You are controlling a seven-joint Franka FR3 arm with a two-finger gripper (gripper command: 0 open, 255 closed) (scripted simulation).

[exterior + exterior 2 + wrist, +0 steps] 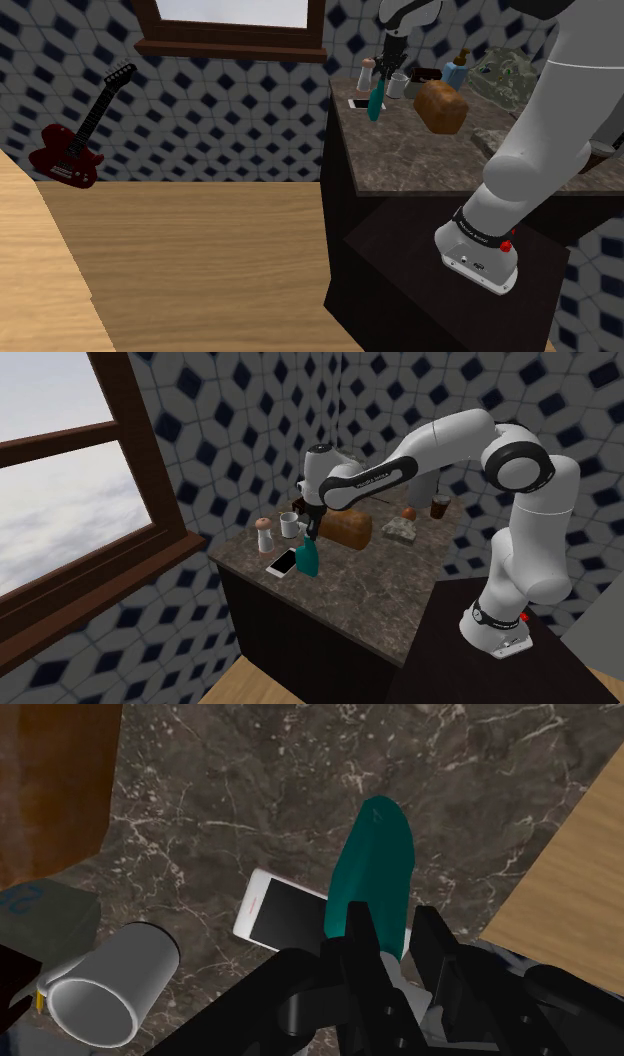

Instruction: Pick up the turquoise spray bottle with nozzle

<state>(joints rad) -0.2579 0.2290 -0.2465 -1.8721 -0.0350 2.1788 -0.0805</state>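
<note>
The turquoise spray bottle [307, 559] hangs upright under my gripper [311, 528] at the window end of the dark marble counter [380, 592]. In the shoulder view the bottle [375, 100] sits just below the gripper [384, 76]. In the wrist view its teal body [378, 869] stretches away from the gripper [398, 946], whose two black fingers are shut on the bottle's top, near the nozzle. Whether its base touches the counter I cannot tell.
A white phone [280, 916] lies flat beside the bottle, and a grey mug [110, 984] rests close by. A brown loaf [345, 529] and a small shaker [264, 536] stand near. The counter's edge drops to a wooden floor [200, 260]. A red guitar [75, 140] leans on the wall.
</note>
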